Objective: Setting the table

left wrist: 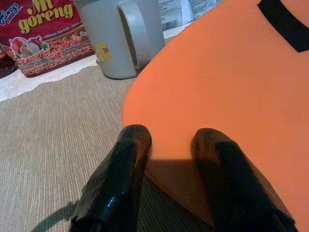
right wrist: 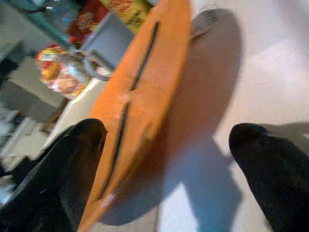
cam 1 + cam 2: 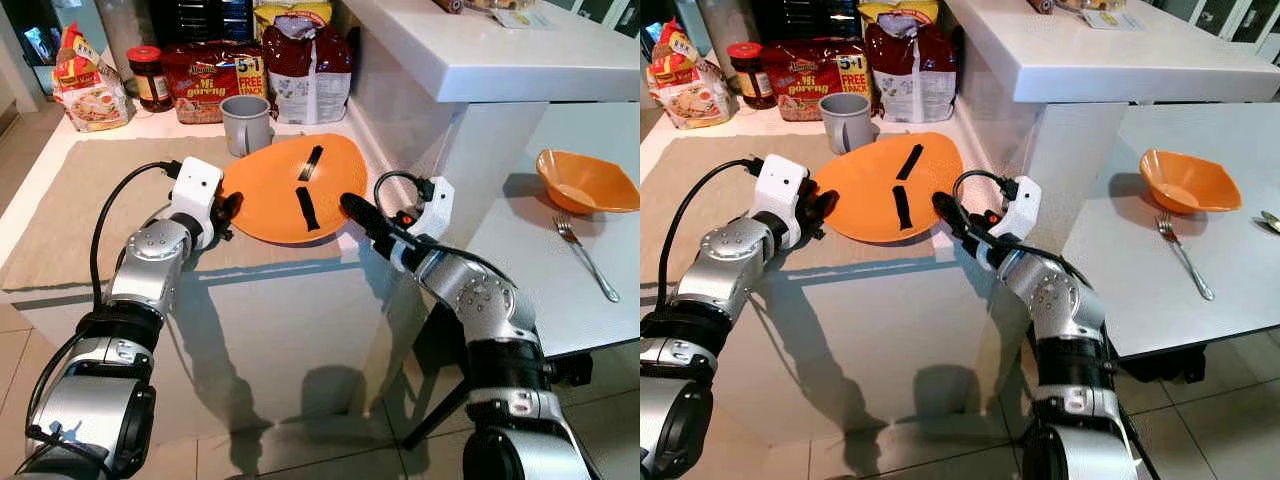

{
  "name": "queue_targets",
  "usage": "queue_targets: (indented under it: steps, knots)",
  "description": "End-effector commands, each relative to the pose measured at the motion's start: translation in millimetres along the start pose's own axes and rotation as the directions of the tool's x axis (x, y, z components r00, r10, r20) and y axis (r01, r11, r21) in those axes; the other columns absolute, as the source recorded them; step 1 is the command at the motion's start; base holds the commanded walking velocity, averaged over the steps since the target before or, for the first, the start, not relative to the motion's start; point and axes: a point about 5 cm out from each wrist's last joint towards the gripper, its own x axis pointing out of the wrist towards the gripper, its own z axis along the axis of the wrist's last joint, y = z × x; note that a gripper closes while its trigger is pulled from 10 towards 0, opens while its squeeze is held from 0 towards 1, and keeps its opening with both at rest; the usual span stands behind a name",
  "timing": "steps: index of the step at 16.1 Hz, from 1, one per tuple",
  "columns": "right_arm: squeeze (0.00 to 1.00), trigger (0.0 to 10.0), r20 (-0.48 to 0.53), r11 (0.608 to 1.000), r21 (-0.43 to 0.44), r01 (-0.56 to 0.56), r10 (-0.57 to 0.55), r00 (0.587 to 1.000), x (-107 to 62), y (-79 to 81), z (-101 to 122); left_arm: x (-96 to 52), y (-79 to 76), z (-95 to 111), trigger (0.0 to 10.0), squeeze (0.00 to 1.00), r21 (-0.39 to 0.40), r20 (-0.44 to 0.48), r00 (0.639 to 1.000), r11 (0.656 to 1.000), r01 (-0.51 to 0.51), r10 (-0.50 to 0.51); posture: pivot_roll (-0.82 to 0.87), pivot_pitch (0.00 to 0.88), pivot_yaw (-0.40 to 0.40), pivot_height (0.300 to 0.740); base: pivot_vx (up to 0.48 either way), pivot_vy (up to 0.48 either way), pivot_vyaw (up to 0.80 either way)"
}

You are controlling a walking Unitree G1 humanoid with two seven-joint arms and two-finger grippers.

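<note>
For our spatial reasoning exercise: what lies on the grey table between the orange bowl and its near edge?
A fork lies there on the grey table, just in front of the orange bowl, as both eye views show.

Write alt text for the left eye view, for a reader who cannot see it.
An orange plate with two black strips on it is tilted at the counter's edge, the left claw at its left rim and the right claw at its right rim. A grey mug and food packets stand behind it; an orange bowl and fork sit on the table to the right.
</note>
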Motion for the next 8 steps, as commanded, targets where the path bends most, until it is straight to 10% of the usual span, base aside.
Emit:
queue_targets:
  steps: [1, 2, 3, 4, 8]
  knots:
    - [0.97, 10.0, -0.008, 0.998, 0.037, -0.054, 0.054, 0.999, 3.4, 4.5, 2.9, -4.6, -19.1, -42.5, 10.0, 0.00, -0.003, -0.190, 0.978, 0.996, 0.087, -0.086, 0.08, 0.000, -0.056, 0.740, 0.000, 0.000, 0.00]
    - [0.46, 9.8, -0.009, 0.995, 0.067, -0.070, 0.071, 0.997, 6.9, 7.2, 2.2, -4.2, -18.9, -41.8, 10.0, 0.00, -0.001, -0.189, 0.978, 0.996, 0.087, -0.086, 0.08, 0.000, -0.059, 0.740, 0.000, 0.000, 0.00]
    - [0.16, 3.7, -0.006, 0.994, 0.084, -0.075, 0.076, 0.997, 8.7, 8.5, 2.3, -3.9, -18.5, -41.3, 10.0, 0.00, -0.001, -0.188, 0.979, 0.996, 0.086, -0.085, 0.08, 0.000, -0.060, 0.740, 0.000, 0.000, 0.00]
    - [0.01, 1.3, -0.016, 0.993, 0.094, -0.074, 0.076, 0.997, 9.3, 8.6, 1.6, -3.8, -18.2, -40.8, 10.0, 0.00, -0.001, -0.186, 0.979, 0.996, 0.086, -0.085, 0.08, 0.000, -0.060, 0.740, 0.000, 0.000, 0.00]
    - [0.00, 0.0, -0.028, 0.981, 0.139, -0.138, 0.143, 0.989, 8.9, 11.3, 1.1, -3.5, -16.2, -39.5, 10.0, 0.00, 0.003, -0.182, 0.980, 0.997, 0.081, -0.079, 0.08, 0.000, -0.063, 0.740, 0.000, 0.000, 0.00]
